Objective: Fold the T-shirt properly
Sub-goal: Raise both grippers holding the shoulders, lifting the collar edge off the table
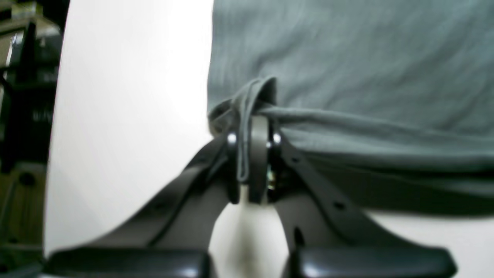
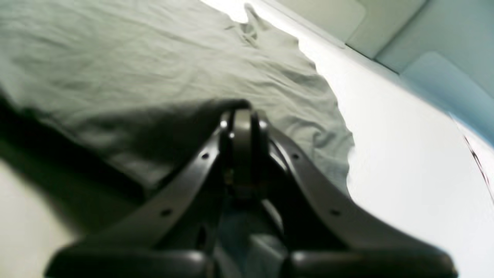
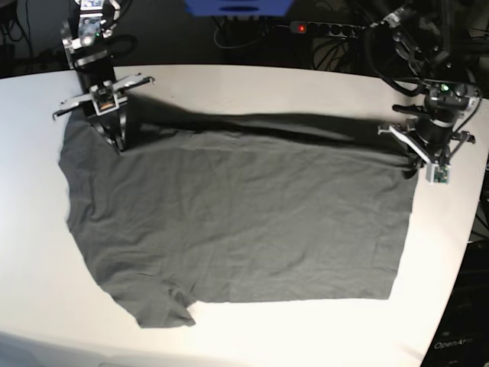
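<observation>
The dark grey T-shirt (image 3: 244,214) lies spread and wrinkled over the white table (image 3: 252,84). Its far edge is raised into a taut ridge between the two arms. My left gripper (image 3: 410,159) is at the shirt's far right corner. In the left wrist view it (image 1: 252,123) is shut on a bunched fold of the T-shirt (image 1: 347,69). My right gripper (image 3: 116,139) is at the far left edge. In the right wrist view its jaws (image 2: 241,116) are shut, with the T-shirt (image 2: 154,58) gathered at their tips. A sleeve (image 3: 164,310) points toward the near edge.
Behind the table are a power strip (image 3: 321,28) with a red light, a blue object (image 3: 237,6) and tangled cables. The table's curved right edge (image 3: 474,222) runs close to the left arm. Bare white tabletop (image 3: 46,306) lies on the near left.
</observation>
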